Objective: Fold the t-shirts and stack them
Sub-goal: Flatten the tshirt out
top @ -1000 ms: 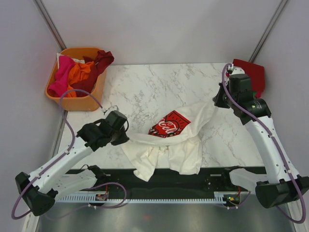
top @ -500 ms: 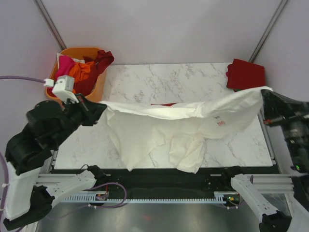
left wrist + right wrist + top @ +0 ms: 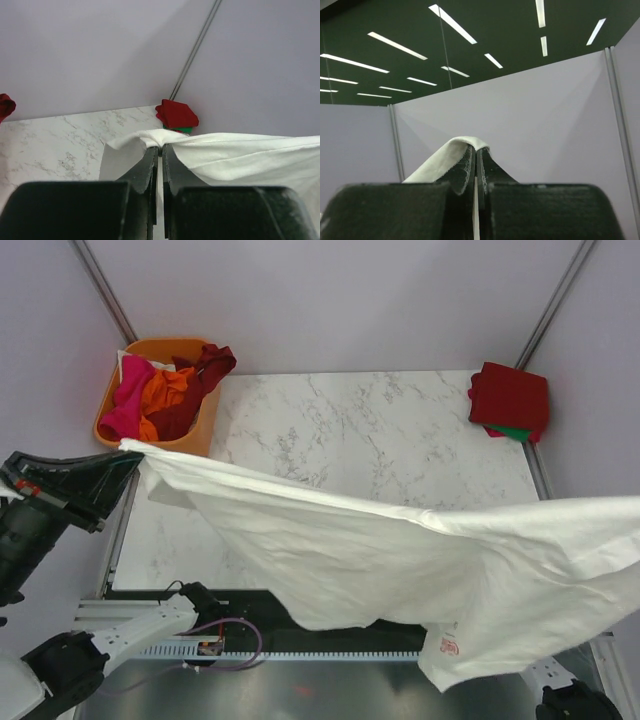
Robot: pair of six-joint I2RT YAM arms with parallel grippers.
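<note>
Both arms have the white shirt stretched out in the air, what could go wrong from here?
1. The left gripper and right gripper each pinch only a thin edge of the white t-shirt, so a tug might pull it free.
2. The shirt's left end hangs close to the orange basket, where it might snag the clothes piled in it.
3. Its lower part hangs bunched, so it may land creased.

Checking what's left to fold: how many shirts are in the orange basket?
4 show in the basket: a pink shirt at the left, an orange shirt in the middle, a dark red shirt draped over its right rim, a white one peeking out at the back. More may hide underneath.
</note>
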